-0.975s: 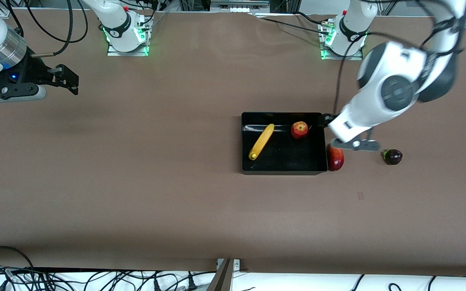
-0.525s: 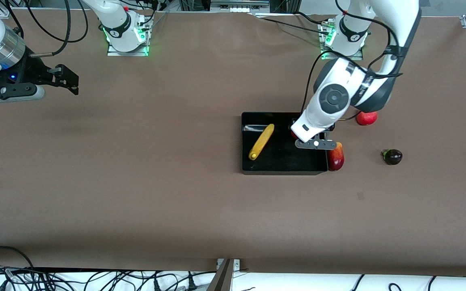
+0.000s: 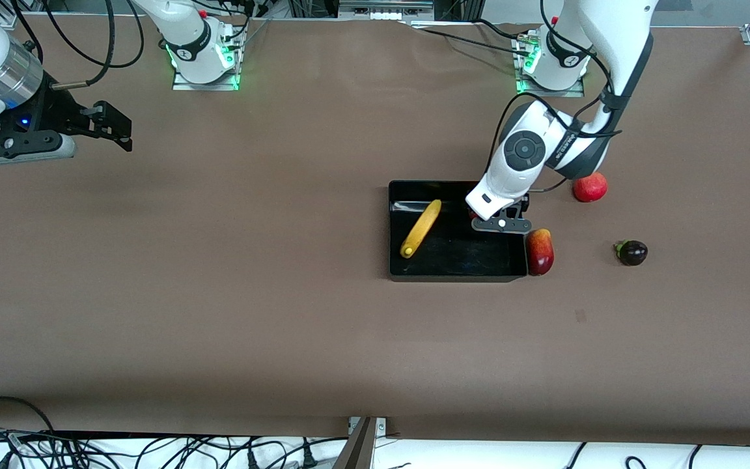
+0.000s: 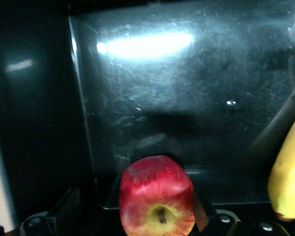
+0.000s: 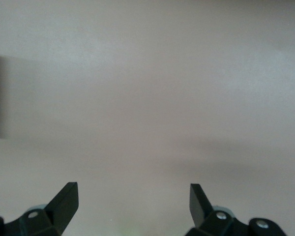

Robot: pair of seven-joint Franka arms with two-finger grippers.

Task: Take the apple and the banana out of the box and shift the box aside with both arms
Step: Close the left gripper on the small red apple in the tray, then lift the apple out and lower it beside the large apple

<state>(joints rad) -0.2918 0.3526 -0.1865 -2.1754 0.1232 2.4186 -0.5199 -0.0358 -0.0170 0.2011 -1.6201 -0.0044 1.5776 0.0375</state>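
Left claw (image 3: 500, 215): down inside the black tray (image 3: 456, 273), at the corner toward the left arm's end of the worktop and farther from the front camera. In the left wrist view the apple (image 4: 157, 202) sits between its two fingers (image 4: 64, 209), which stand wide apart and do not visibly press the fruit.
Right claw (image 3: 113, 127): hangs over bare worktop (image 3: 219, 312) near the right arm's end, fingers spread wide with nothing between them; this arm waits.
Black tray: shallow, glossy, rectangular, resting on the worktop toward the left arm's end.
Apple: small, red with yellow streaks, on the tray floor close to a tray wall; in the front view the left arm covers nearly all of it.
Banana (image 3: 421, 228): long, slim, yellow, lying slantwise on the tray floor, toward the right arm's end of the tray, apart from the apple.
Mango (image 3: 540, 251): dark red, oblong, on the worktop just beside the tray's outer wall.
Pomegranate (image 3: 590, 187): plain red, on the worktop, farther from the front camera than the mango.
Dark purple fruit (image 3: 632, 252): small, round, on the worktop near the mango, toward the left arm's end.
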